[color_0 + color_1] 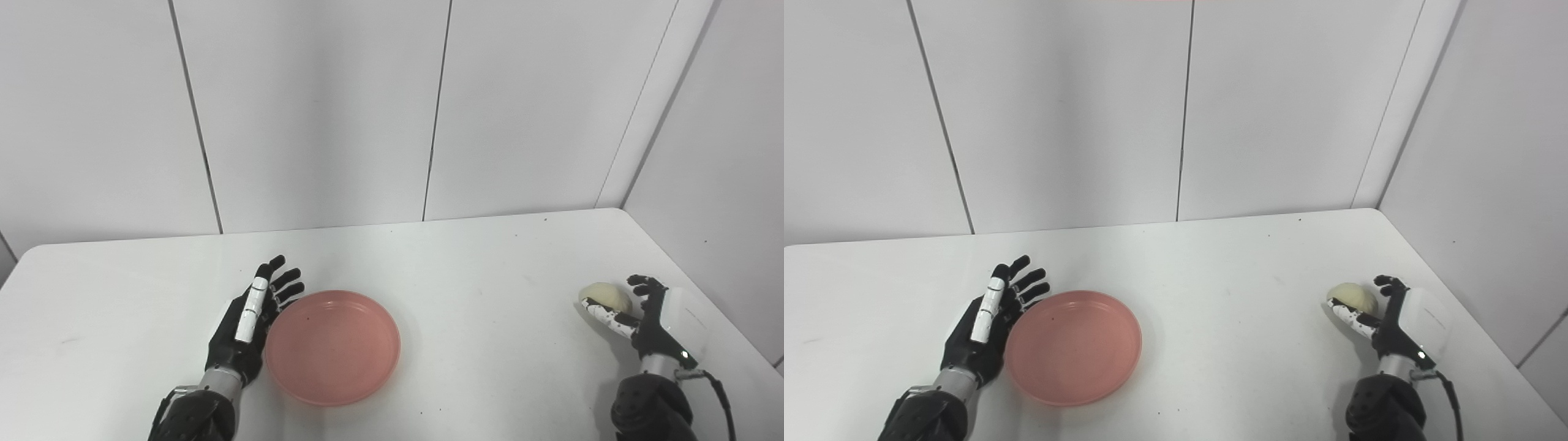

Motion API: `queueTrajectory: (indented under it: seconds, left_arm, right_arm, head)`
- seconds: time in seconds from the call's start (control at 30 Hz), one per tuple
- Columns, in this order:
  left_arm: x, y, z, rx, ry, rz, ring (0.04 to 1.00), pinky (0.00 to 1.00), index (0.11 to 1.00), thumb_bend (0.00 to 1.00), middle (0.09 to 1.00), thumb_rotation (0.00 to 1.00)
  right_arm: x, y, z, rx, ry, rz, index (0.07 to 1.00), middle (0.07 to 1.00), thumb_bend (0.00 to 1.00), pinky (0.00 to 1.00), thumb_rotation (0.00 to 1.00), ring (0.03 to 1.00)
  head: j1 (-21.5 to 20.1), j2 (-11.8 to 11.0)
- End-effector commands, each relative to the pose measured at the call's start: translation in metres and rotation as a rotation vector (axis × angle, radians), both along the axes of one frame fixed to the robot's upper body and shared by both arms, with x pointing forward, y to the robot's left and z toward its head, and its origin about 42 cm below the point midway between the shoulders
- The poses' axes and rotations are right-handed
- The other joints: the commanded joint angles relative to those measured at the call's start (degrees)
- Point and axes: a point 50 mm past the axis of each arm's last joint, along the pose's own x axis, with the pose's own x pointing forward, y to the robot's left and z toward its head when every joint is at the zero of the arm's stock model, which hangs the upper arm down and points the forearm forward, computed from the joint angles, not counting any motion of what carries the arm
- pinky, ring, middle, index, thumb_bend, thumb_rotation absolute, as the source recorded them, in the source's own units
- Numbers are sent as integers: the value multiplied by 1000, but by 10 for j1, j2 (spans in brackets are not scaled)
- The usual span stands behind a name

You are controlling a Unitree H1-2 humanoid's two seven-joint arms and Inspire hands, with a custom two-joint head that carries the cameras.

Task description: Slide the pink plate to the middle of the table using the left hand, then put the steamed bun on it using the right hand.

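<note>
White table (465,269): matte top with rounded far corners, set against pale wall panels, its surface flecked with a few small dark specks. Pink plate (332,346): round, shallow, empty, lay flat at about seven o'clock of the table's centre, a little left of the middle. Steamed bun (606,296): pale, rounded, sat at about four o'clock, near the right edge and well apart from the plate; whether it rested on the tabletop could not be told.
</note>
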Motion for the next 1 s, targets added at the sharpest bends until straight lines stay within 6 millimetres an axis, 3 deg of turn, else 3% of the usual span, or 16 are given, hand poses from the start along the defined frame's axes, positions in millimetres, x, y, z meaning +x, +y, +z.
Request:
queueTrajectory:
  seconds: [0.0, 0.2, 0.27, 0.6, 0.8, 0.83, 0.87, 0.97]
  left_arm:
    - [-2, 1, -5, 10, 38, -19, 832, 798, 903, 710, 853, 876]
    - [-2, 1, -5, 19, 39, -30, 834, 800, 903, 710, 856, 880]
    - [-1, 1, -5, 19, 40, -35, 837, 797, 902, 712, 857, 878]
    - [-2, 1, -3, 41, 38, -57, 830, 764, 900, 699, 864, 892]
    - [-1, 0, -3, 51, 37, -72, 826, 757, 902, 698, 872, 898]
    - [-1, 1, -4, 53, 37, -73, 824, 752, 901, 704, 871, 898]
    - [-1, 0, -5, 54, 37, -73, 823, 750, 900, 706, 870, 898]
    - [-1, 0, -5, 51, 40, -74, 820, 747, 896, 710, 869, 891]
  right_arm:
    - [1, -3, 3, -3, 54, -4, 598, 567, 892, 387, 484, 486]
    - [3, -3, -2, -48, 104, 13, 572, 546, 882, 344, 483, 438]
    - [3, -3, -2, -48, 100, 15, 532, 476, 867, 298, 467, 376]
    - [1, 0, 6, -63, 115, 35, 441, 515, 844, 335, 470, 428]
    - [2, 3, 8, -62, 78, 61, 418, 429, 837, 276, 328, 341]
    - [2, 4, 8, -57, 68, 68, 452, 398, 653, 255, 227, 312]
    - [2, 6, 10, -55, 53, 83, 463, 388, 591, 248, 192, 302]
    - [0, 12, 18, -63, -1, 118, 474, 356, 533, 223, 157, 272]
  head:
    - [1, 1]
    - [2, 2]
    - [2, 2]
    - [2, 5]
    - [3, 5]
    - [3, 5]
    - [3, 5]
    - [4, 5]
